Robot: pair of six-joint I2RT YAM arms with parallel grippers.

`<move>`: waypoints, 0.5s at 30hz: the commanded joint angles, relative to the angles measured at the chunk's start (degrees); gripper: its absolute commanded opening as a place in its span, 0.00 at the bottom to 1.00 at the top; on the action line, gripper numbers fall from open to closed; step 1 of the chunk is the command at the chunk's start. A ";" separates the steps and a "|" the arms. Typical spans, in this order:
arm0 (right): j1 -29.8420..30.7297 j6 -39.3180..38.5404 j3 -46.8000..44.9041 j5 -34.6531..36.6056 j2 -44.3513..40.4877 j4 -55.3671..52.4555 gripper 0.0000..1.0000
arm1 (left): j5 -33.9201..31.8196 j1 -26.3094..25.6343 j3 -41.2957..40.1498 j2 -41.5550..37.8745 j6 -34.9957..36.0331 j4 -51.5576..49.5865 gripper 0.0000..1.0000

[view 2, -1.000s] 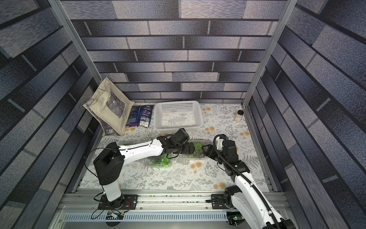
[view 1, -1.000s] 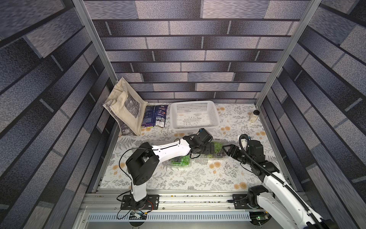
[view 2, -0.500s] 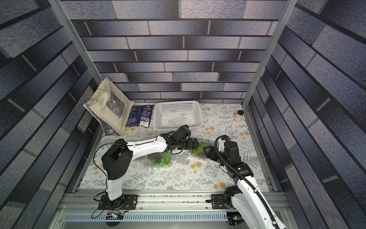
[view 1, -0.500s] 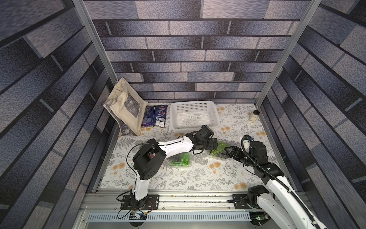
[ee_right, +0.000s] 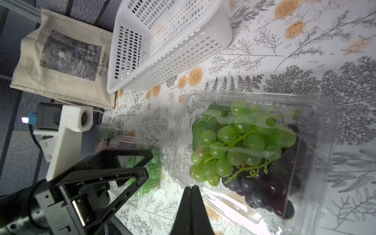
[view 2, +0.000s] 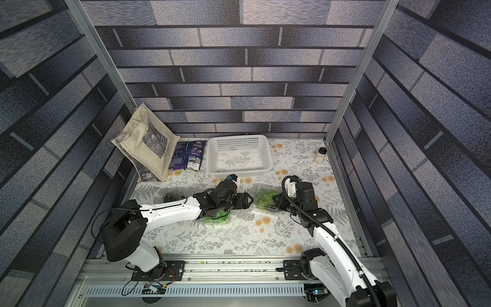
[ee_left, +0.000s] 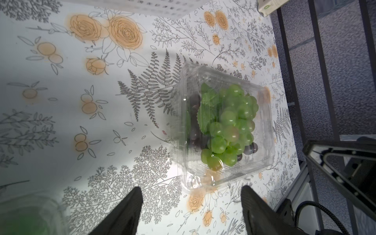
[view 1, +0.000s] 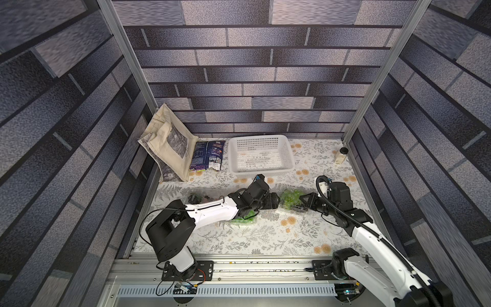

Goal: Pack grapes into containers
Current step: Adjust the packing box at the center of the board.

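Left arm (view 1: 210, 210) has re-posed in the last second. Its elbow swung out left, and its claw (ee_left: 190, 186) came off the top of the right container (ee_right: 323, 122). It now sits just left of the container, tips aimed at it. Right arm (view 1: 358, 226) barely shifted. Right container has turned a little and shifted slightly right: mid-desk (view 1: 265, 239), nearer than the white basket (view 1: 260, 137), between both claws.

Claw states:
- **Left:** spread, nothing between the fingers. The container lies just beyond the tips.
- **Right:** right claw (ee_right: 191, 187) was apart a second ago, now pressed together, tips at the container's right edge. Can't tell if a sliver of the clear lip is nipped between them.

Contents are a green bunch (ee_right: 234, 142) with a leaf, lying over dark grapes (ee_right: 264, 193). All of it shows through clear plastic, so the lid looks down. My read: filling this one is done and the pair is seating the lid. The closed right tips look like a poke or a corner hold.

Middle container (view 1: 243, 220), holding green grapes, sits under the left forearm. Left container (view 1: 202, 196), holding dark grapes, is further left. No loose grapes visible on the desk or in the basket, so the task looks near its end. Can't confirm the latches.
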 commanded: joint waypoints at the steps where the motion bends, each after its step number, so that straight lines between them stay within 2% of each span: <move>1: 1.02 0.82 -0.09 -1.10 2.27 6.14 0.00 | -1.43 -0.78 -3.96 -1.87 -3.65 7.51 0.70; 9: 1.29 2.06 -2.08 -0.17 5.76 12.15 0.00 | -2.88 -1.81 -12.57 -1.47 -10.42 24.44 0.59; 15: 1.31 3.12 -2.91 -0.43 7.66 15.03 0.00 | -3.74 -1.58 -12.48 0.01 -11.79 26.33 0.54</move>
